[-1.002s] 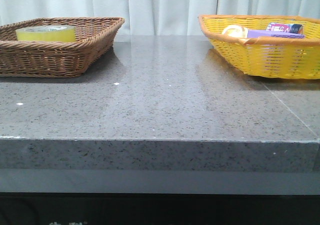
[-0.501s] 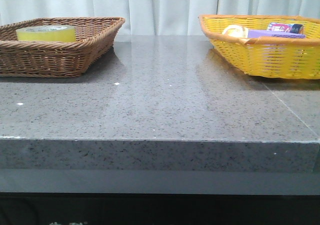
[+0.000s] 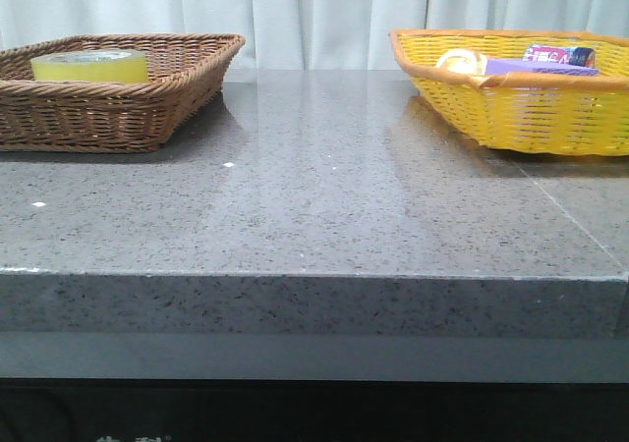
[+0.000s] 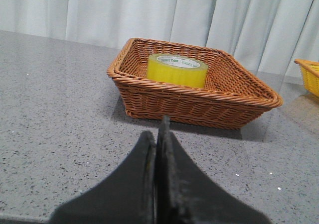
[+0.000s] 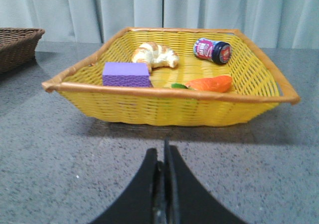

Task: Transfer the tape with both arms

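You have a brown wicker basket (image 3: 118, 108) at the far left of the speckled grey stone table (image 3: 314, 216) and a yellow woven basket (image 3: 521, 108) at the far right, well apart, with white curtains (image 3: 324, 15) behind. In the yellow basket you can see a purple block (image 5: 126, 74), a croissant (image 5: 154, 55), a small dark-lidded jar (image 5: 213, 51) lying on its side and an orange carrot-like piece (image 5: 212, 83).

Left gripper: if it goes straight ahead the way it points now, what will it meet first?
Probably the near wall of the brown wicker basket. The shut left gripper points at it over bare grey stone table. The yellow tape roll lies behind that wall, inside the basket.
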You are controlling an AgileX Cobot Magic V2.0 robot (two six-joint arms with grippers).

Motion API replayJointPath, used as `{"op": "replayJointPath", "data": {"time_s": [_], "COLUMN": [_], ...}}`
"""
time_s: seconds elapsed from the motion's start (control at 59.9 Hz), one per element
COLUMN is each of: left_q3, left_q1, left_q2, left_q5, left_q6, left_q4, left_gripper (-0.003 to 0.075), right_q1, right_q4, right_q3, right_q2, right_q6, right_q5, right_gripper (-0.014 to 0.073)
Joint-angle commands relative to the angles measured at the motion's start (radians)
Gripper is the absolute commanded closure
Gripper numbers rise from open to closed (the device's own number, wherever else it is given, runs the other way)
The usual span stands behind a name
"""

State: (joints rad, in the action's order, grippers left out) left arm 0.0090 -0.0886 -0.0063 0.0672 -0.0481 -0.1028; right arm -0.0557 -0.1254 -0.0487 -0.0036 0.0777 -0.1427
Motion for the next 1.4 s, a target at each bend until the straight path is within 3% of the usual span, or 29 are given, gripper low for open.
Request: {"op": "replayJointPath", "data": {"time_s": [0.0,1.386], "left_q3": [0.039,0.039], "left_q1": [0.003,0.003], "left_q2": [-0.02,-0.018], "left_q5": [-0.085,-0.085], "left_q6": [-0.006,-0.006], "left_q4": [-0.002,-0.002], "left_gripper": [0.074,0.074], "right_q1": [0.016,0.032], "right_q4": [-0.003,0.071], "right_q3": [0.021,0.05], "right_q2": [-0.035,-0.033], "right_q6": [0.004,-0.078], "right_q5": [0.127,0.238], "right_gripper": [0.0662,0.0662]}}
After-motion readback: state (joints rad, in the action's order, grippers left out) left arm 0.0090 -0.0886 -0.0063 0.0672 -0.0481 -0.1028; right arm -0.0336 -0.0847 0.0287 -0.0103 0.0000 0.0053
